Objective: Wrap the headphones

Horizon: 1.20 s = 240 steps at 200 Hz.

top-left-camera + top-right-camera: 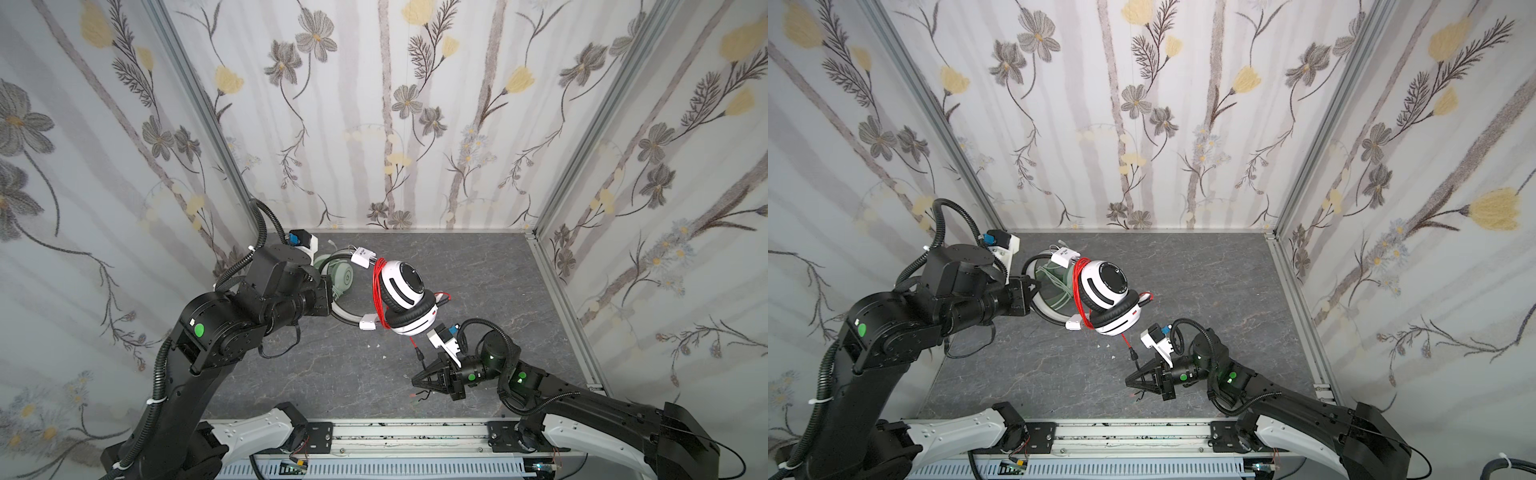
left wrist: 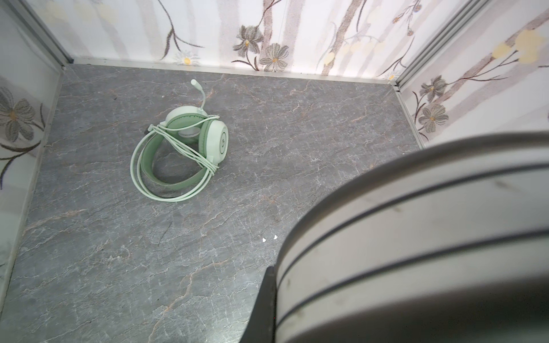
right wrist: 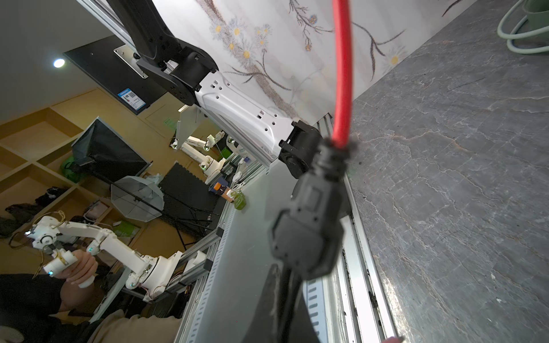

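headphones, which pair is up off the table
The white-and-black over-ear headphones with the red cable: raised in the air, while the pale mint green headphones lie flat on the grey marbled table.

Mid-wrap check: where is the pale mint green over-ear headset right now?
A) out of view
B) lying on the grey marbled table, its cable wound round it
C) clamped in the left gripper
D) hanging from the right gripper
B: the left wrist view shows the pale mint green headset lying on the grey marbled table with its green cable looped round it, nothing holding it.
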Each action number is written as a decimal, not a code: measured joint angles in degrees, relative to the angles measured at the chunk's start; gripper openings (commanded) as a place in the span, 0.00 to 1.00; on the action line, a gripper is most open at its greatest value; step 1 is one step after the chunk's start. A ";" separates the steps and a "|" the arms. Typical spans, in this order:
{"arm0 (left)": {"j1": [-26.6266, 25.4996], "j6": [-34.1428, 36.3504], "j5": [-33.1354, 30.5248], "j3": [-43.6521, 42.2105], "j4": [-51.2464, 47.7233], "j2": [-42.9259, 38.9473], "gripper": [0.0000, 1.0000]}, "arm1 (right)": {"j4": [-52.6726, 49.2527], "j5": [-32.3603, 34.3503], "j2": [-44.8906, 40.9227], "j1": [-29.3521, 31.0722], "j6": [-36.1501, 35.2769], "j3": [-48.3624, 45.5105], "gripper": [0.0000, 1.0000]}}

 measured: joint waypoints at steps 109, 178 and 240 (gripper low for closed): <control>-0.61 -5.62 -0.02 -10.49 3.58 8.20 0.00 | -51.78 29.64 -5.27 9.35 -16.20 28.65 0.00; -4.72 -7.80 -8.24 -10.99 0.09 15.67 0.00 | -71.01 43.82 2.73 19.45 -21.14 45.38 0.00; -4.15 -10.56 -12.79 -9.22 -4.42 17.49 0.00 | -73.96 46.14 8.83 26.93 -21.77 47.60 0.00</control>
